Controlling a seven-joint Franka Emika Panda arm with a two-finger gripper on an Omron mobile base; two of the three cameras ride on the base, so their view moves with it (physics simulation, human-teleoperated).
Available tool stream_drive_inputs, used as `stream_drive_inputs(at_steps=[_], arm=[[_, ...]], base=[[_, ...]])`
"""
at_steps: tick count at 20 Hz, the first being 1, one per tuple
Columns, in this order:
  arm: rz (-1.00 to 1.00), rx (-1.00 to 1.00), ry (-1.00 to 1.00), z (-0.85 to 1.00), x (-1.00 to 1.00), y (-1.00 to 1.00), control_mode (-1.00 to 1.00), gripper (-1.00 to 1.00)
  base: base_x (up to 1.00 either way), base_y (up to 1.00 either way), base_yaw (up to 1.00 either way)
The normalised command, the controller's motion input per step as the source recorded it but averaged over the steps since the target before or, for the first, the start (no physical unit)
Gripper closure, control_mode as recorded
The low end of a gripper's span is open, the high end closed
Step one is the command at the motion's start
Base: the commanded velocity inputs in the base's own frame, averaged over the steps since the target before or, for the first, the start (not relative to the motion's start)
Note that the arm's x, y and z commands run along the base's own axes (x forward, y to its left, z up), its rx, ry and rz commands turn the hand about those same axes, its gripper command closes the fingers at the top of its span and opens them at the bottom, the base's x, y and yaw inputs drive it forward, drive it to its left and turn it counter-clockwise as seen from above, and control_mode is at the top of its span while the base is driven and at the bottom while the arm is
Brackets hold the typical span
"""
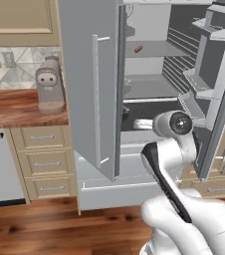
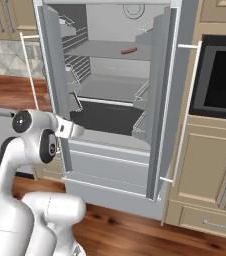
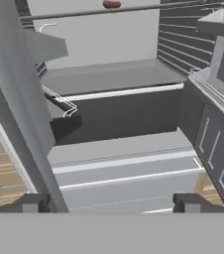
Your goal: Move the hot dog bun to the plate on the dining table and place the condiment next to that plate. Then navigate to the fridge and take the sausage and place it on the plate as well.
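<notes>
Fridge (image 2: 110, 90) stands with both doors open before me; the sausage (image 2: 129, 50) lies on an upper shelf (image 2: 105, 50), well above my gripper (image 3: 112, 202), whose jaws are spread wide and hold nothing. Step in hand, by my judgement: the fetch. Next I must raise and extend toward that shelf

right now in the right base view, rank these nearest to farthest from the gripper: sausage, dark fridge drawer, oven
1. dark fridge drawer, just right of the open gripper, low in the fridge
2. sausage, up on the upper shelf
3. oven, far right, outside the fridge
</notes>
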Motion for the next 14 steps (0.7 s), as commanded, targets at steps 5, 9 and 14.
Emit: stream_drive_inputs(at_steps=[5, 9, 14], arm=[[0.0, 0.09, 0.0, 0.0, 1.0, -0.35, -1.0, -1.0], [0.0, 0.01, 0.0, 0.0, 1.0, 0.12, -1.0, -1.0], [0.0, 0.06, 0.06, 0.0, 1.0, 0.02, -1.0, -1.0]], base=[[0.0, 0.0, 0.0], [0.0, 0.0, 0.0], [0.0, 0.0, 0.0]])
